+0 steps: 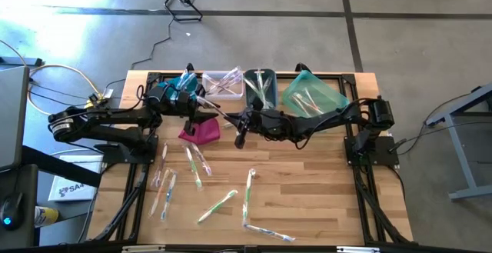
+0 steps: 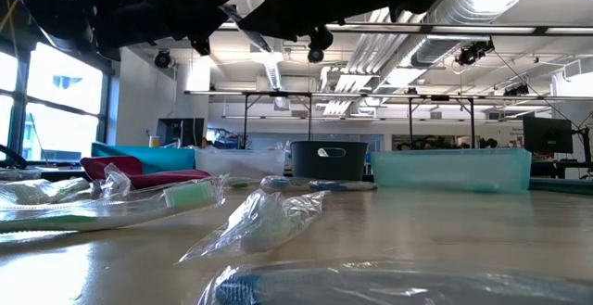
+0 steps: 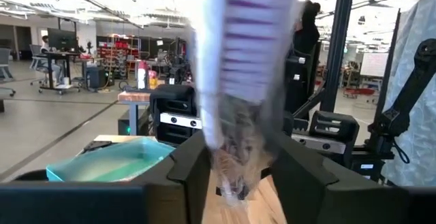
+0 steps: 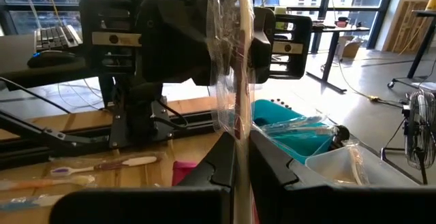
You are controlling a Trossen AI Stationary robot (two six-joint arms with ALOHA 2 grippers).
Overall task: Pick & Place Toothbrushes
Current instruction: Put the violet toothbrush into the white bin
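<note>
With only the right one gripping a wrapped toothbrush [image 4: 235, 60], both grippers show no legible lettering.

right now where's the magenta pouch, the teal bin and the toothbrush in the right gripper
magenta pouch [image 1: 201, 131], high view, middle of its top face
teal bin [image 1: 314, 96], high view, on its right wall
wrapped toothbrush [image 4: 231, 67], right wrist view, mid-handle above the right gripper [image 4: 240, 152]

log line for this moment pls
stage: handover above table | right gripper: shut on wrapped toothbrush | left gripper: around same toothbrush, still open | bins: at far edge
</note>
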